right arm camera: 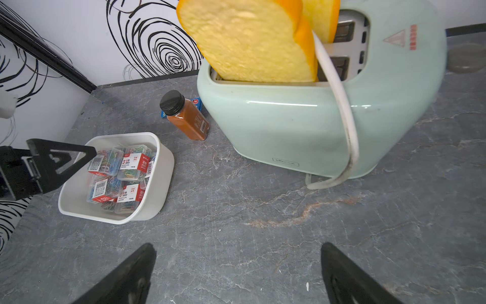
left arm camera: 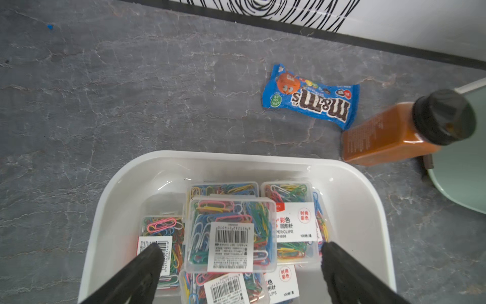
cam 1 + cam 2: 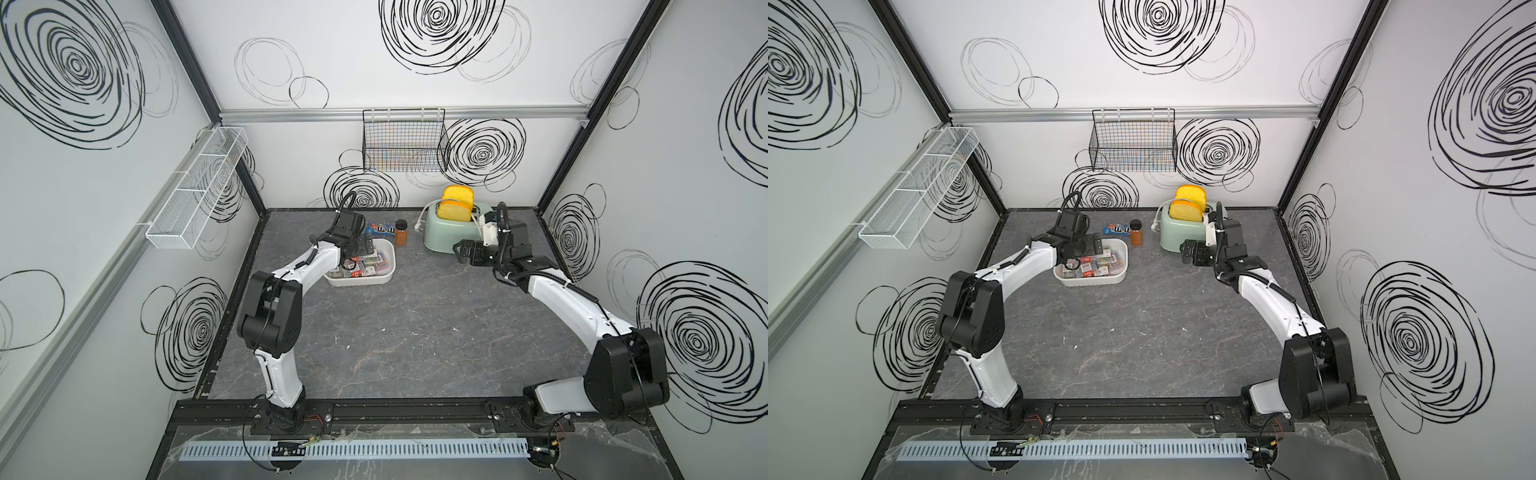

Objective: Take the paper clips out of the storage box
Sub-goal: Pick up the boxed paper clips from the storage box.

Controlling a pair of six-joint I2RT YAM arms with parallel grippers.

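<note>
The storage box is a shallow white tub at the back left of the table. Several clear cases of coloured paper clips lie piled inside it, also in the left wrist view and the right wrist view. My left gripper hangs open over the tub, its fingers either side of the topmost barcode-labelled case. My right gripper is open and holds nothing, above bare table in front of the toaster, right of the tub. Both top views show it.
A blue candy packet and an orange bottle with a black cap lie just behind the tub. The mint toaster holds two yellow bread slices. A black wire basket and a white mesh rack hang on the walls.
</note>
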